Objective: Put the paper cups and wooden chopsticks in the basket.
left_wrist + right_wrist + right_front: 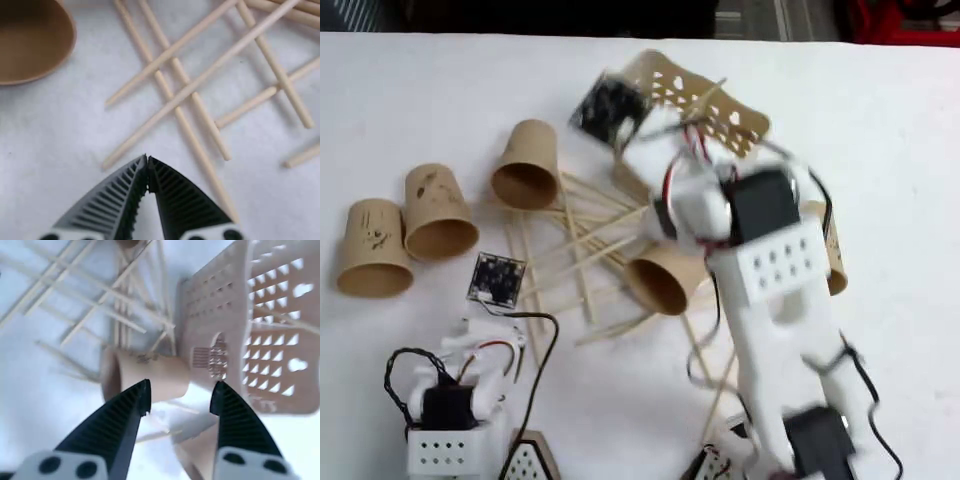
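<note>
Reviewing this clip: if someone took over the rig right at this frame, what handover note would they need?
Left gripper: shut, empty, by scattered chopsticks.
Right gripper: open, empty, above a cup on its side next to the basket.
Things: three cups at the table's left, a middle cup, and a partly hidden cup at the right. The chopsticks are spread across the centre.
Done: at most one chopstick, which seems to lie in the basket.
Left: all cups and nearly all chopsticks.
</note>
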`<state>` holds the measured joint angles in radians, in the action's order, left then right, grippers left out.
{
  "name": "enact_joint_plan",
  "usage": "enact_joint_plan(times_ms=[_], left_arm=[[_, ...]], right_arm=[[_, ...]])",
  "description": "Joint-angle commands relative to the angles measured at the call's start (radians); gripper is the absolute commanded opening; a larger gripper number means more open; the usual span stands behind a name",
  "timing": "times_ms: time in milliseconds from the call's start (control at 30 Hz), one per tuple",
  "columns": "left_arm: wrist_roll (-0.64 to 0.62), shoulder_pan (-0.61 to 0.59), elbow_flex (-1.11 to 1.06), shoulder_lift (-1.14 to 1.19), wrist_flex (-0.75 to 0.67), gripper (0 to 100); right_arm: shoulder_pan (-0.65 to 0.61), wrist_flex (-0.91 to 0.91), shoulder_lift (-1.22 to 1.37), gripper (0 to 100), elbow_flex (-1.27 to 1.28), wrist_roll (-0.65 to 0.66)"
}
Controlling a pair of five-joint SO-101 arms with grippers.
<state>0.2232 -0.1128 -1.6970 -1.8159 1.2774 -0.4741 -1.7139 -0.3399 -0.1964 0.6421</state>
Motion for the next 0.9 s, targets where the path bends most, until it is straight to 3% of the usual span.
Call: enact_joint_plan(times_ms=[0,267,500,867], left_arm=[[0.005,-0.001,0.005,-0.004,0.005,2],[0.005,-0.001,0.005,-0.004,0.005,2],[0.005,-0.001,0.005,-0.004,0.005,2],[0.005,-0.002,0.005,-0.004,0.005,2]], right_arm=[[-0.038,0.001,-0.182,20.5,0.195,-0.009],[-0.044,0.139,-0.265,20.7,0.563,-0.014],[-0.039,0.328,-0.263,31.2,0.709,-0.077],[0.028,0.687,-0.263,31.2,0.990,-0.077]])
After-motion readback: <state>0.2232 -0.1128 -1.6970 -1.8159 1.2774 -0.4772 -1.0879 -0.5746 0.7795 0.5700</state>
